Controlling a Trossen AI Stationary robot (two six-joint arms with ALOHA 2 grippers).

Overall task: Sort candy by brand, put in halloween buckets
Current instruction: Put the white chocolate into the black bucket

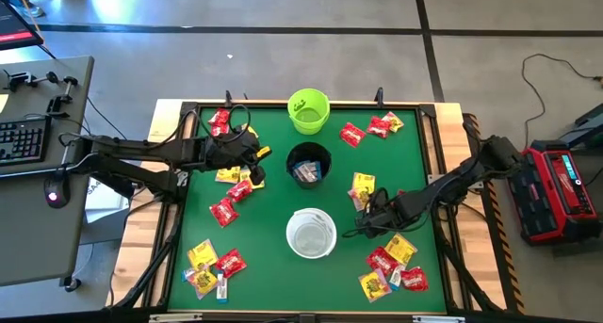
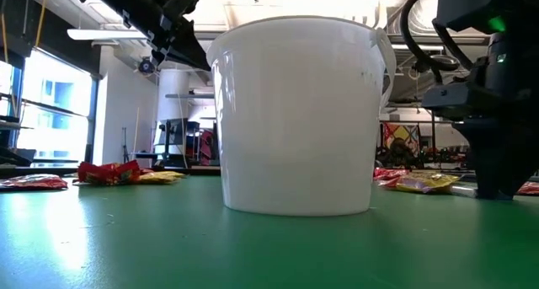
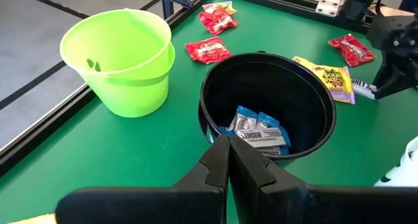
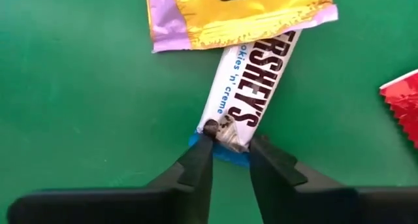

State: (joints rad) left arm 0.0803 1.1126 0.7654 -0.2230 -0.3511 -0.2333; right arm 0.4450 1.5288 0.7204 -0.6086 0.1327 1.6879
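Three buckets stand in a row down the green table's middle: a lime green one, a black one and a white one. The black bucket holds blue-and-white packets. My left gripper hangs shut and empty just left of its rim. My right gripper points down, right of the white bucket, closing on a white-and-blue Hershey's bar. The bar's far end lies under a yellow packet. My right gripper is closing to pinch the bar's near end, at the blue wrapper seal, between its two fingertips. The fingers come from above, pointing steeply down, one on each long side. The bar lies flat on the table, its other end tucked under the yellow packet.
Red and yellow candy packets lie in loose groups: left of the black bucket, at the front left, at the front right, at the far right and far left. A red packet corner lies beside the bar.
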